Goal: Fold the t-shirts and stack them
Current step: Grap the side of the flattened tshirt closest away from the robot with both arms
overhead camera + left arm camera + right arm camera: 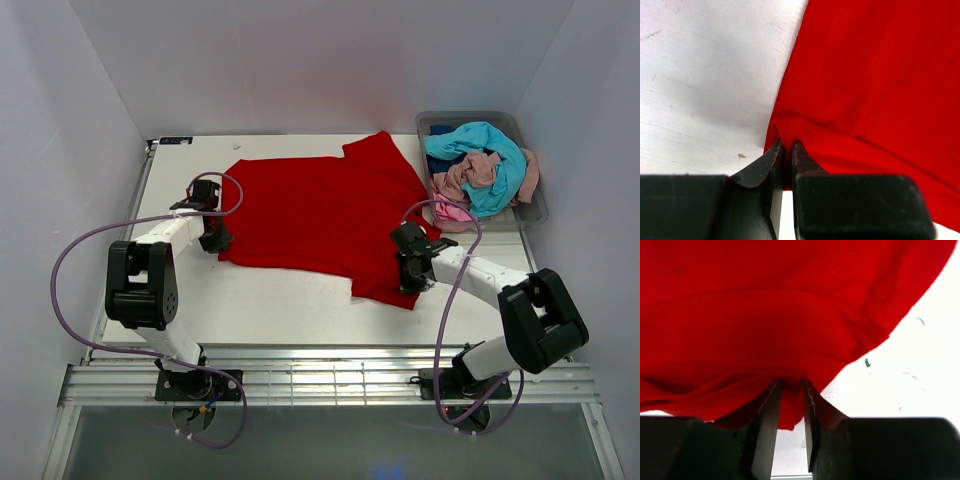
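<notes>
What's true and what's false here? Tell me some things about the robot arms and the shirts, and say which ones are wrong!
1. The red shirt lies spread out on the table. True.
2. The left gripper is wide open and touches nothing. False: it is shut on the red shirt's edge.
3. The right gripper is closing on the red shirt. True.
4. The bin has nothing in it. False: a turquoise shirt and a pink shirt are bunched up in it.

Plain red t-shirt [320, 215], white table [280, 300]
</notes>
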### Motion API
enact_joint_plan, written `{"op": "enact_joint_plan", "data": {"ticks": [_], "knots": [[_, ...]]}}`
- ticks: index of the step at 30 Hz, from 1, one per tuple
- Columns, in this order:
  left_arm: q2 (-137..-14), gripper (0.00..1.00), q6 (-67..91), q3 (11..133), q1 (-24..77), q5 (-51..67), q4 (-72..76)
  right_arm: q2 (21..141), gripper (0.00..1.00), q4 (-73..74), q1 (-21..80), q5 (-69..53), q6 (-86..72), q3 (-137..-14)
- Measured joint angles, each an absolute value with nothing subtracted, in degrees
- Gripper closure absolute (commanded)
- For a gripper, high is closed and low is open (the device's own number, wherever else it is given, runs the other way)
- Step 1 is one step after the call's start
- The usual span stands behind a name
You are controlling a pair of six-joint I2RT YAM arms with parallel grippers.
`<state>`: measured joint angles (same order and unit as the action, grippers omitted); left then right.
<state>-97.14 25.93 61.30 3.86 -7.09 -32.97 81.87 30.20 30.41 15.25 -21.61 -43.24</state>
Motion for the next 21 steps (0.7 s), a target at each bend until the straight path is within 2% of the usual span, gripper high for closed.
{"op": "enact_joint_plan", "data": {"ticks": [4, 5, 15, 19, 21], "knots": [[-97.14, 0.8, 25.91, 61.3, 3.86, -7.11, -32.97, 82.48, 0.86, 29.39, 30.35, 14.66, -21.04, -43.31], [-97.14, 0.8, 25.91, 61.3, 3.86, -7.11, -32.97, 82.5, 0.92, 29.28, 30.39, 14.46, -20.91, -43.31], [-96.57, 0.78, 25.91, 61.19, 3.86, -7.14, -33.04, 81.38, 0.92, 32.56, 30.35, 14.22, -20.38, -45.28], [-94.32, 0.68, 25.89, 60.86, 3.86, -7.44, -33.01, 76.47, 0.92, 37.19, 30.33, 14.17, -20.27, -48.8], [-92.95, 0.57, 25.8, 60.75, 3.86, -7.75, -33.04, 73.54, 0.92, 39.53, 30.33, 13.98, -20.29, -50.78]]}}
